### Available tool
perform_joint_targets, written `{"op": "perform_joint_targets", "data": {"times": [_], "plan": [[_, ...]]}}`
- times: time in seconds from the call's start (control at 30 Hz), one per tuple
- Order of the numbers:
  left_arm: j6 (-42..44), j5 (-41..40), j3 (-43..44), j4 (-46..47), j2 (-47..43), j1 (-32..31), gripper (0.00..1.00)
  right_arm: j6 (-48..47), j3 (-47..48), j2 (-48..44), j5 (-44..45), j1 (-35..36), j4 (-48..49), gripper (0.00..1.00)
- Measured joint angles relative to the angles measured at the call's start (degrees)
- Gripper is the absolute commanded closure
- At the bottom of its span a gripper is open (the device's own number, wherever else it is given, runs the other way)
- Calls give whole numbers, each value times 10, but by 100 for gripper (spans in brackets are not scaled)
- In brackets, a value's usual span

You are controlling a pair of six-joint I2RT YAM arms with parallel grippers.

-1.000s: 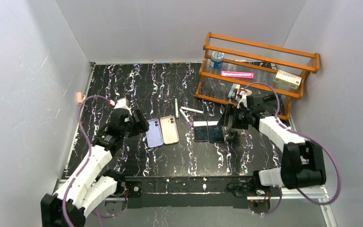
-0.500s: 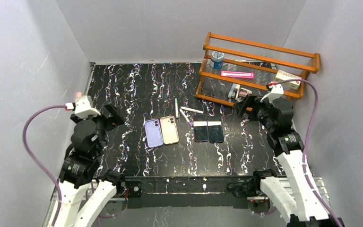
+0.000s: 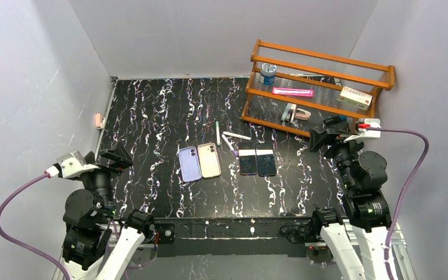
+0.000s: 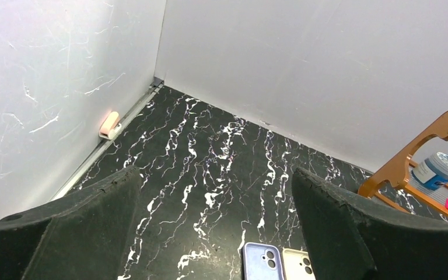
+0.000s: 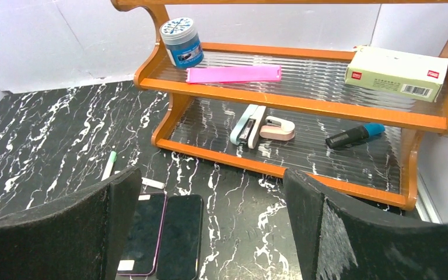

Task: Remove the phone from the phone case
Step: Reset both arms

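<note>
Two phones lie face up side by side mid-table: a purple-edged phone [image 3: 247,158] and a dark phone [image 3: 265,158]; both also show in the right wrist view, the purple-edged one [image 5: 142,234] left of the dark one [image 5: 180,235]. Left of them lie two empty cases, open side up: a lilac case [image 3: 189,163] and a beige case [image 3: 209,160]; their tops show in the left wrist view, the lilac case [image 4: 262,262] and the beige case [image 4: 296,265]. My left gripper [image 3: 116,157] is open and empty, raised at the near left. My right gripper [image 3: 321,139] is open and empty, raised at the right.
An orange wooden rack [image 3: 318,93] at the back right holds a blue-lidded jar [image 3: 267,73], a pink strip [image 3: 292,91], a white box [image 3: 354,98], a stapler [image 5: 249,125] and a marker [image 5: 354,135]. Pens [image 3: 227,137] lie behind the phones. A pink clip [image 3: 98,120] sits on the left wall.
Both arms have pulled back from the table's middle and risen, left to the near left, the right one to the right. Phones and cases have not moved.
</note>
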Motion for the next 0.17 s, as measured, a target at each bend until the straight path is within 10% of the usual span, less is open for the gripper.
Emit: {"op": "perform_joint_targets", "data": {"times": [0.17], "plan": [[1,-7,-27,16,-5,0,2,-4,-9,-4,8,0,2,1]]}}
